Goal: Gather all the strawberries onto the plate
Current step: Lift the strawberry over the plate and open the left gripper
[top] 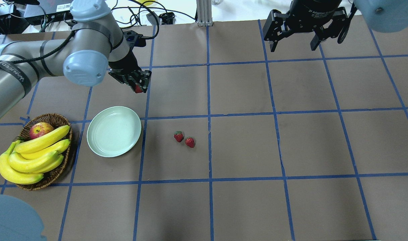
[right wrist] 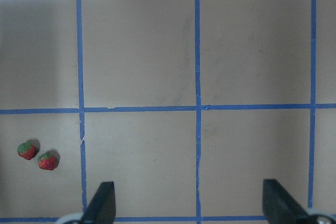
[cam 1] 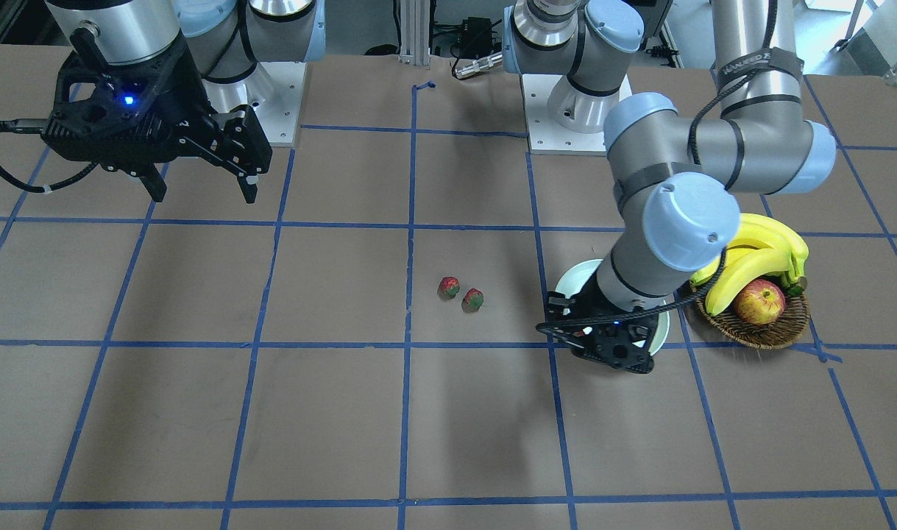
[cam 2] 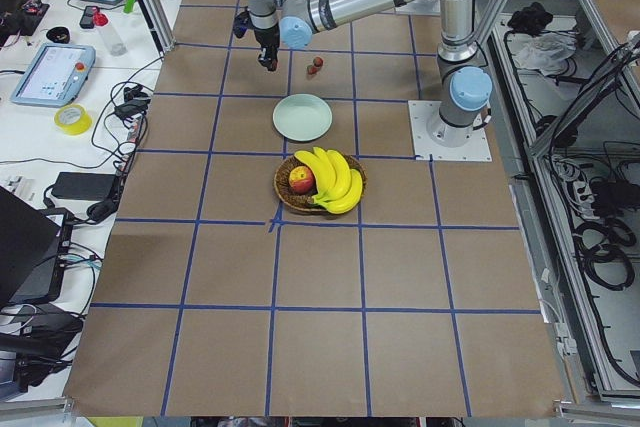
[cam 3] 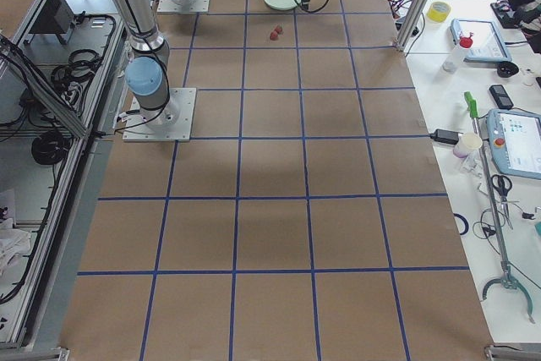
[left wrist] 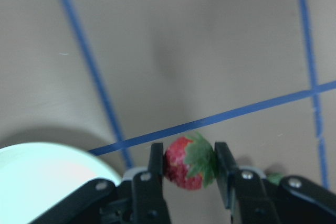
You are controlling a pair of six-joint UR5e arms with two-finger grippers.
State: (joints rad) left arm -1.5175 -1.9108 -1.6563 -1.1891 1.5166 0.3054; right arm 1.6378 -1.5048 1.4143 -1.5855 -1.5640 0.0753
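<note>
My left gripper [top: 138,87] is shut on a strawberry [left wrist: 188,162], red with a green cap, held between both fingers above the table. It hangs just past the far right rim of the pale mint-green plate [top: 114,131], which holds nothing; the plate's edge shows in the left wrist view [left wrist: 47,177]. Two more strawberries [top: 178,136] [top: 190,142] lie side by side on the table to the right of the plate. They also show in the right wrist view [right wrist: 27,150] [right wrist: 48,161]. My right gripper [top: 293,47] is open and empty, high above the far right of the table.
A brown wicker basket [top: 58,117] with bananas [top: 33,157] and a red-yellow apple [top: 40,130] stands just left of the plate. The brown table carries a grid of blue tape lines. The arm bases stand at the robot's edge of the table.
</note>
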